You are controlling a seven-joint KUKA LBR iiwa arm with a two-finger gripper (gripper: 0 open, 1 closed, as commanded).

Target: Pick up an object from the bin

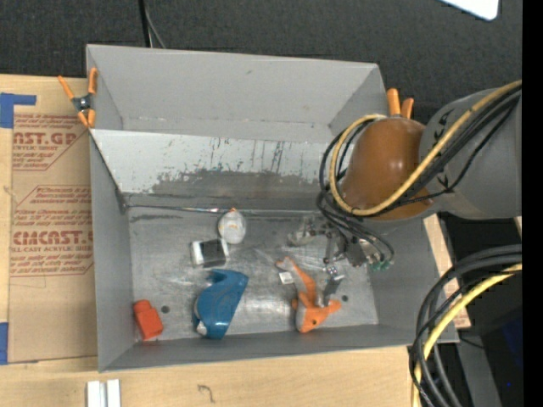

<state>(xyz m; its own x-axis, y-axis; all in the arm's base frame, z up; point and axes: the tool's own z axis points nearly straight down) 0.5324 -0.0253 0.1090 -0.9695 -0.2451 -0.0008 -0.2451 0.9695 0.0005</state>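
My gripper [333, 271] hangs low in the right part of the bin, just under the arm's wrist. Right beside it, to its lower left, an orange fish-like toy animal with a small white and orange tip [288, 273] lies on the bin floor; whether they touch I cannot tell. A blue curved plastic thing [219, 302] rests left of that, near the front wall.
A white round thing [231, 225] and a small black and white piece [208, 251] lie near the middle of the floor. A small orange block [147, 319] sits in the front left corner. The arm and its cables cover the bin's right side.
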